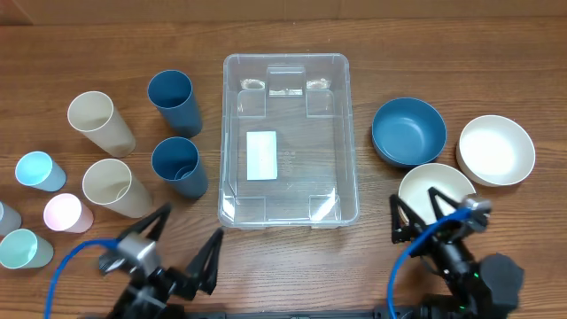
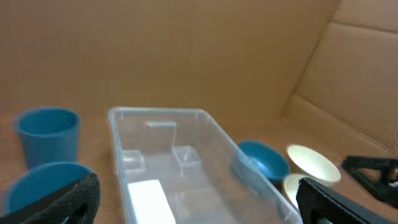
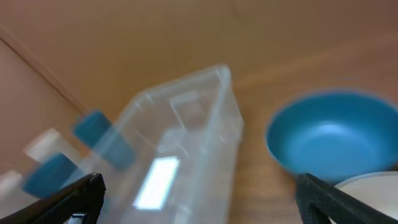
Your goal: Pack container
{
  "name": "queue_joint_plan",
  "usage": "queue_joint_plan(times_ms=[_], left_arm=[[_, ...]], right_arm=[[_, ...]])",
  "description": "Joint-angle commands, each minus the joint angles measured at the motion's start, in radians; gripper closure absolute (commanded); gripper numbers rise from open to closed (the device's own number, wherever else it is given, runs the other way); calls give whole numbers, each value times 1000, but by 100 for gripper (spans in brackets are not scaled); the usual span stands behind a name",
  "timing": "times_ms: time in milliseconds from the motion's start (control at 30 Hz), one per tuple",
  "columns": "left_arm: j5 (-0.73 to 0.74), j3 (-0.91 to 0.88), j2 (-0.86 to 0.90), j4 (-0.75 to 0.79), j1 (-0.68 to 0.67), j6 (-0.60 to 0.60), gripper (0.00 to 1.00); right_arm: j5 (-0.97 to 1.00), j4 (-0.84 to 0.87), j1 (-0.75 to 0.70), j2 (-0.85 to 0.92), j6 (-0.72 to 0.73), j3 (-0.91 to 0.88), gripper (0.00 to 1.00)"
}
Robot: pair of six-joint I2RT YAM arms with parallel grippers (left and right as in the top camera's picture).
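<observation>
The clear plastic container point(image 1: 345, 133) stands empty in the middle of the table, a white label point(image 1: 261, 155) on its base. It also shows in the left wrist view point(image 2: 211, 140) and the right wrist view point(image 3: 217, 118). My left gripper point(image 1: 188, 248) is open and empty near the front edge, left of the container's near corner. My right gripper point(image 1: 416, 217) is open and empty, over the near side of a cream bowl point(image 1: 447, 184) right of the container.
Two dark blue cups point(image 1: 170, 96) point(image 1: 177, 164) and two beige cups point(image 1: 97, 120) point(image 1: 113, 184) stand left of the container, with small pastel cups point(image 1: 37, 170) at the far left. A blue bowl point(image 1: 407, 128) and a white bowl point(image 1: 496, 149) sit to the right.
</observation>
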Motion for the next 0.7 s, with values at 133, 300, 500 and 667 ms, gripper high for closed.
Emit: queue_joint_plan(times_ms=[133, 300, 500, 667], left_arm=[[-457, 422, 242, -125, 4, 114, 0], [-646, 743, 573, -201, 4, 231, 0], [-956, 1043, 914, -250, 5, 433, 0], [-1011, 1065, 1040, -182, 56, 492, 0]], right_arm=[[18, -97, 4, 423, 35, 480, 0], [58, -210, -22, 790, -3, 762, 0], [63, -412, -243, 1095, -73, 914, 0], [86, -456, -401, 1130, -87, 914, 0]])
